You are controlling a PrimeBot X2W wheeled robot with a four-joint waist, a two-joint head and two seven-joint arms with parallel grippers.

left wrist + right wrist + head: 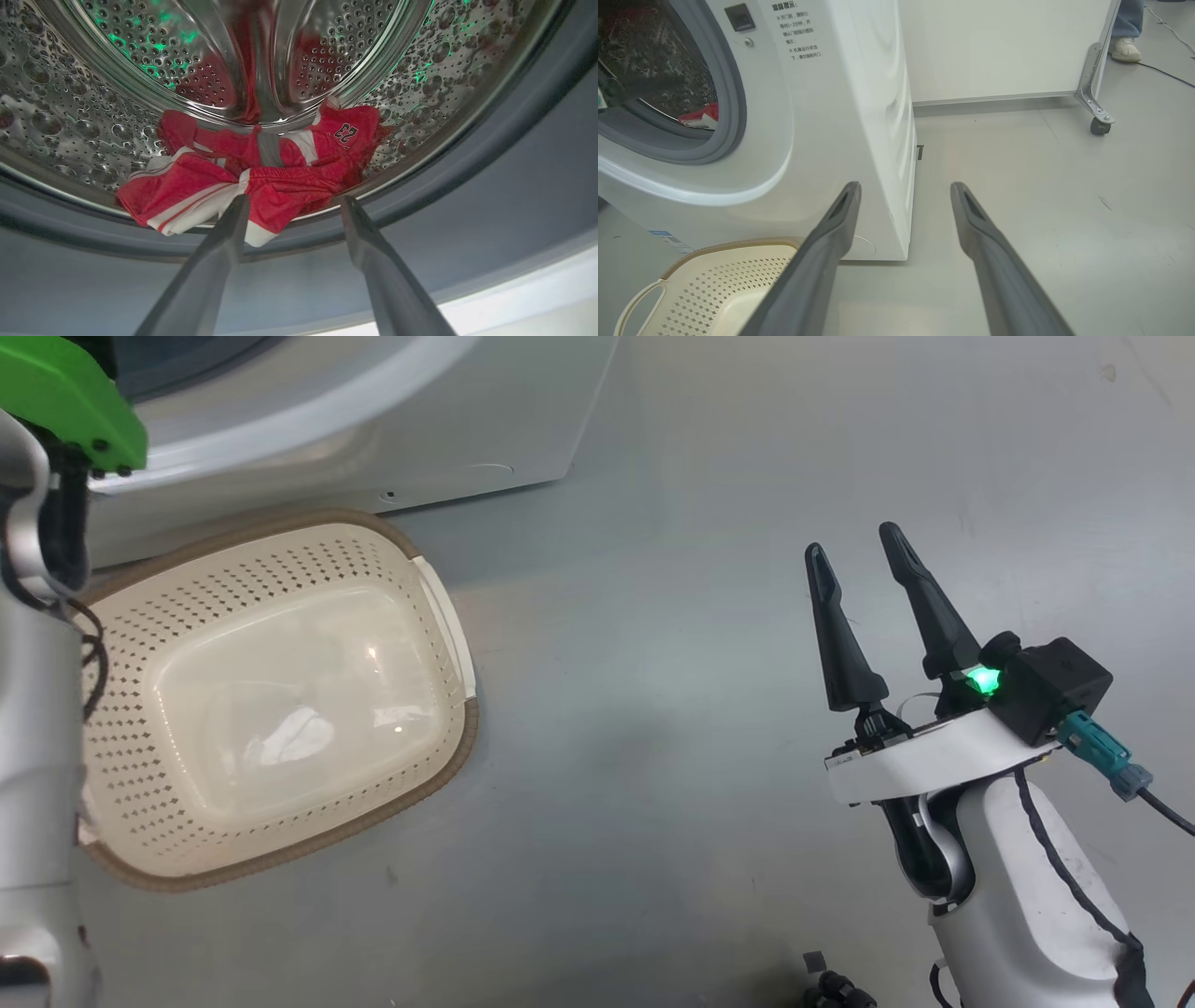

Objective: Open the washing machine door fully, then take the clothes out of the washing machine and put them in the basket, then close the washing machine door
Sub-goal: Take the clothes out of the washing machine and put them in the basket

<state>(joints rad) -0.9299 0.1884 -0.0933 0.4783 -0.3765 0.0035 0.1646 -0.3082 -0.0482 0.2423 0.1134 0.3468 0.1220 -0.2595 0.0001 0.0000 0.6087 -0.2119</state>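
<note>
The washing machine (822, 116) is white, and its steel drum (93, 116) shows past the grey rubber ring (467, 186). The washing machine door is out of view. The clothes (187, 186), red with white stripes, lie bunched at the drum's front lip and are also seen as clothes (703, 116) from the right wrist. My left gripper (294, 200) is open, its fingertips right at the pile's front edge; I cannot tell whether they touch. The cream basket (280, 700) sits empty on the floor before the machine. My right gripper (850, 539) hangs open and empty over the floor, right of the basket.
My left forearm (37, 728) with its green part runs along the basket's left side. A white panel on a caster (1099, 126) stands behind the machine to the right, with a person's foot (1125, 46) and a cable beyond. Grey floor (653, 756) stretches between the basket and the right gripper.
</note>
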